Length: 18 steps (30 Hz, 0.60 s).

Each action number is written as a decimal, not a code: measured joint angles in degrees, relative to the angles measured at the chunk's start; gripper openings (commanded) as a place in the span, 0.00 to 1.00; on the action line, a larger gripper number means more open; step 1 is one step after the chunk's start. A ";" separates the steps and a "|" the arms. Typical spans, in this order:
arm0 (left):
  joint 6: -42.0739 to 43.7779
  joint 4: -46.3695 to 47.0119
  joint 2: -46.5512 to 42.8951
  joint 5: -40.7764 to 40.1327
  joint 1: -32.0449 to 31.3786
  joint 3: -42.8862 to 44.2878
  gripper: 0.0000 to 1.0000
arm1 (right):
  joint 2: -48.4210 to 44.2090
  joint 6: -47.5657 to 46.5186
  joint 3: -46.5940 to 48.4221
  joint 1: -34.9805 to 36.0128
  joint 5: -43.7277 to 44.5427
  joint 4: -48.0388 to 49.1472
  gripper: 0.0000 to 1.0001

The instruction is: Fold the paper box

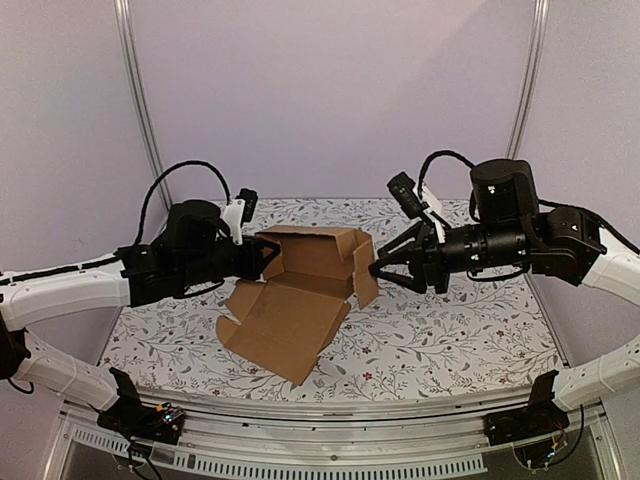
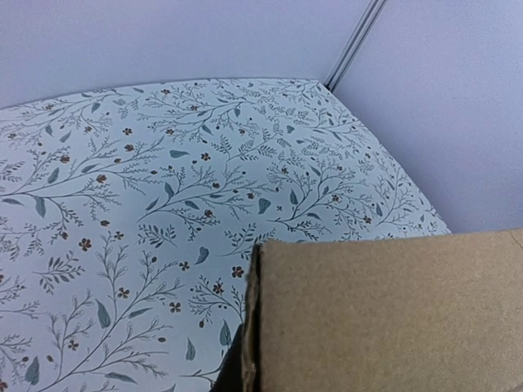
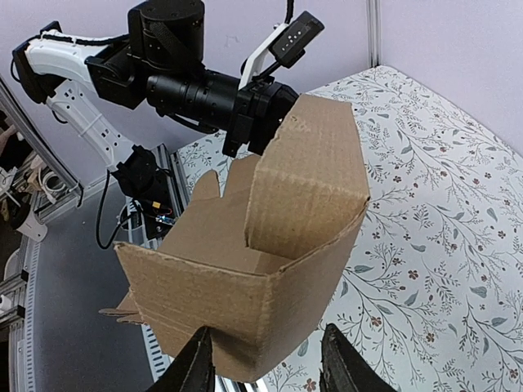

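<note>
Top external: paper box (image 1: pixel 300 300) stands half-folded, open-fronted.

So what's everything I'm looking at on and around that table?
paper box: one, plain brown, half folded, mid-table
tablecloth: one, white with leafy floral print, over the table
walls: pale lilac, behind and beside
metal posts: two, silver, back corners
cables: black, looping above each arm
arms: two, black and white, from the near edge
left fingers: black, shut on the box's left wall
right fingers: black, open around the box's right corner
</note>
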 measured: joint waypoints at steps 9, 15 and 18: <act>0.17 0.13 -0.04 -0.07 0.00 -0.55 0.00 | 3.10 2.19 0.44 0.00 -1.27 4.00 0.48; 0.24 0.13 -0.44 -0.44 0.02 -0.59 0.00 | 4.87 3.65 0.50 0.02 -1.68 5.51 0.48; 0.24 0.13 -0.70 -0.83 0.04 -0.59 0.00 | 5.40 4.70 0.50 0.09 -0.72 6.14 0.48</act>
